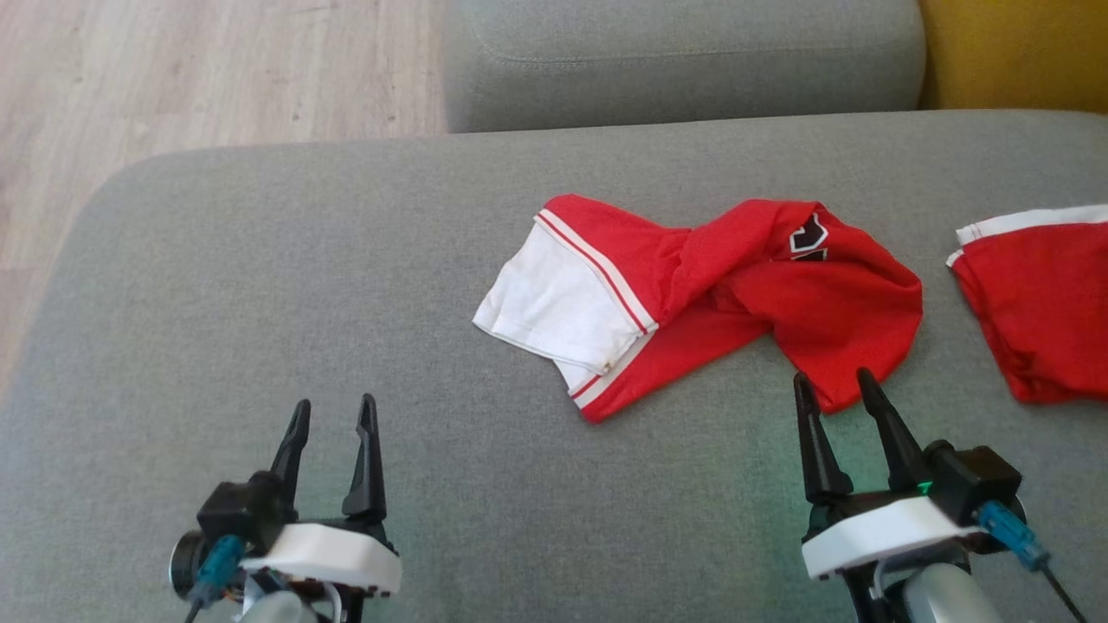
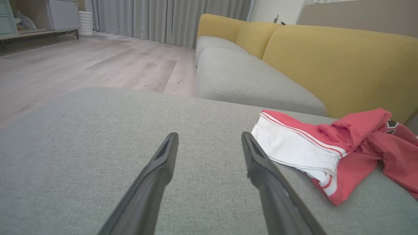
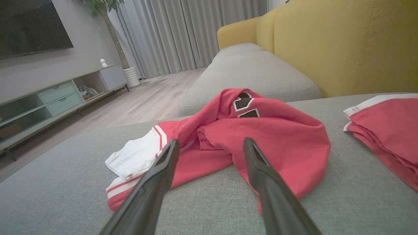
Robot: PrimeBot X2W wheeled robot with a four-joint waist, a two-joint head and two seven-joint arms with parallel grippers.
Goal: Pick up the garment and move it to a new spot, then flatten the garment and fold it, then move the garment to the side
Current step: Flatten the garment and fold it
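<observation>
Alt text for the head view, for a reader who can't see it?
A crumpled red and white garment lies on a grey sofa cushion. The open right gripper points at its near edge, the open left gripper sits apart at lower left, and a second red garment lies at right.

Soft, even daylight fills all three views, and the red garment [image 1: 692, 294] throws only a faint shadow on the sofa cushion [image 1: 260, 303]. The head view is slightly hazy, with a green glow tinting the cushion at lower right. Both wrist views bow at their edges, and the dark jaws nearest the lens look soft.
</observation>
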